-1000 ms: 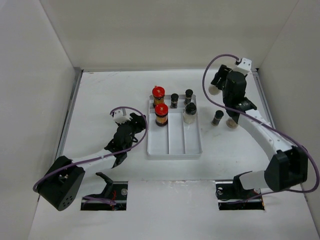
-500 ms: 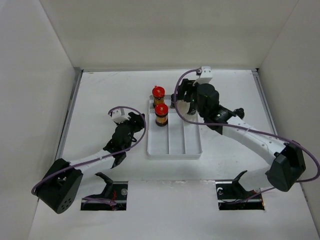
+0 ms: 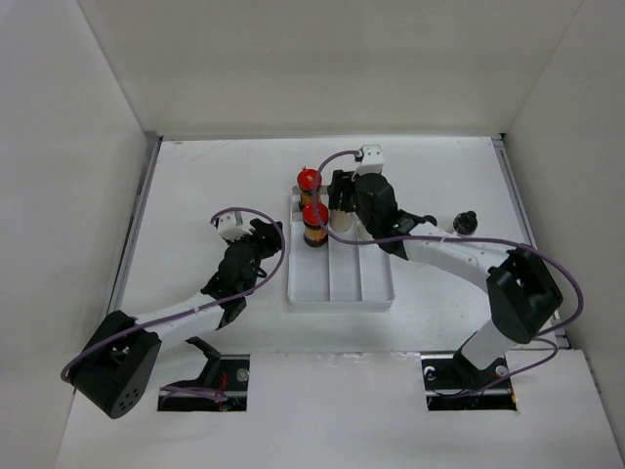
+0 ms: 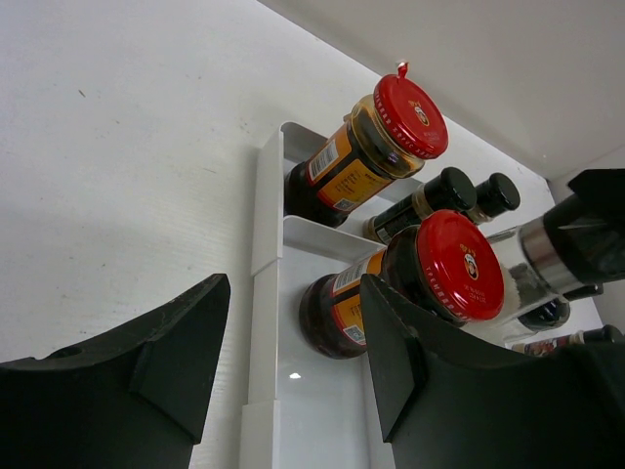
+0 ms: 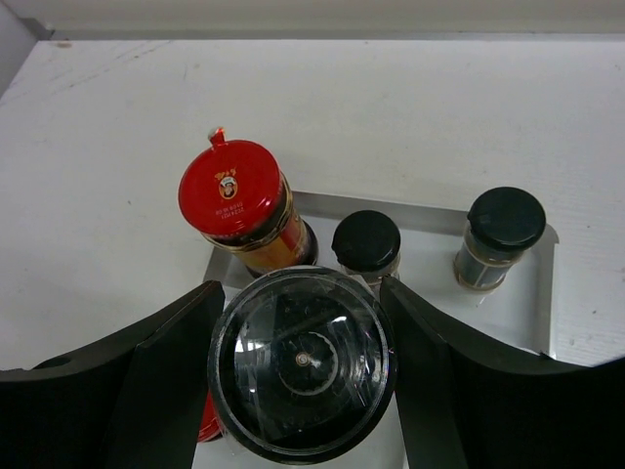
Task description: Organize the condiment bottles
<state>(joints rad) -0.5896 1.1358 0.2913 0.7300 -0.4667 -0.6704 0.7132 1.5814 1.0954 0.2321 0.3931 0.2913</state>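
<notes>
Right gripper point(image 5: 301, 386) clamped clear-lidded bottle point(image 5: 301, 362) over tray point(image 3: 344, 278), just beside red-capped bottles point(image 5: 239, 210) in left lane. Left gripper point(image 4: 288, 376) spread wide, empty, left of tray. Black-lidded bottles point(image 5: 366, 244) stood at tray's far end; dark bottle point(image 3: 465, 220) on table point(image 3: 195, 176), right.

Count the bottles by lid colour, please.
Red-capped bottles: 2
Black-capped bottles: at least 3
Clear-lidded bottle: 1
Total: at least 6 clearly seen; others may be hidden.
</notes>
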